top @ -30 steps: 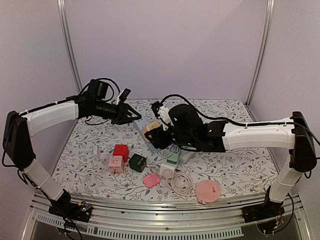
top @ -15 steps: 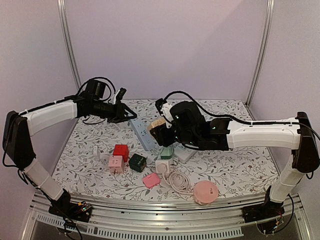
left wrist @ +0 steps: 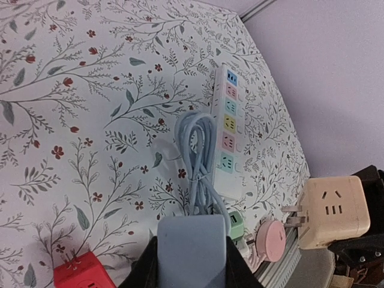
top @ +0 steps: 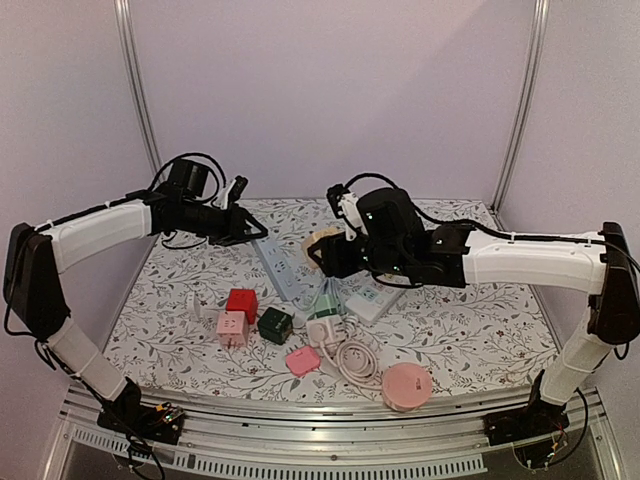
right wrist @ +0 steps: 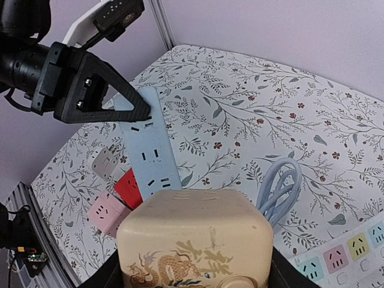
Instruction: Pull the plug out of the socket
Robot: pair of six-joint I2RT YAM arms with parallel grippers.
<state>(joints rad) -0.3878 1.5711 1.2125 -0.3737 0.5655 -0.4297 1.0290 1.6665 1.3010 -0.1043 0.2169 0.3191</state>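
Raised apart: right pincer (top: 323,254) clasps beige plug (right wrist: 195,237), left pincer (top: 254,232) blue strip (right wrist: 150,153), near cubes (top: 241,303).

Soft, even light falls from above, leaving only faint shadows on the flowered tablecloth (top: 480,330). Close to each wrist lens, the beige cube (right wrist: 192,240) and blue strip (left wrist: 192,252) look slightly blurred. The overhead view slants the frame posts (top: 140,100).

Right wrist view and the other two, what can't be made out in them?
- Right wrist view: the cream adapter fills the bottom, hiding how the right gripper holds it.
- Left wrist view: the blue power strip covers the tips of the left gripper; the bottom edge cuts off the red cube.
- Top view: the right arm hides part of the white strip; socket markings too small.
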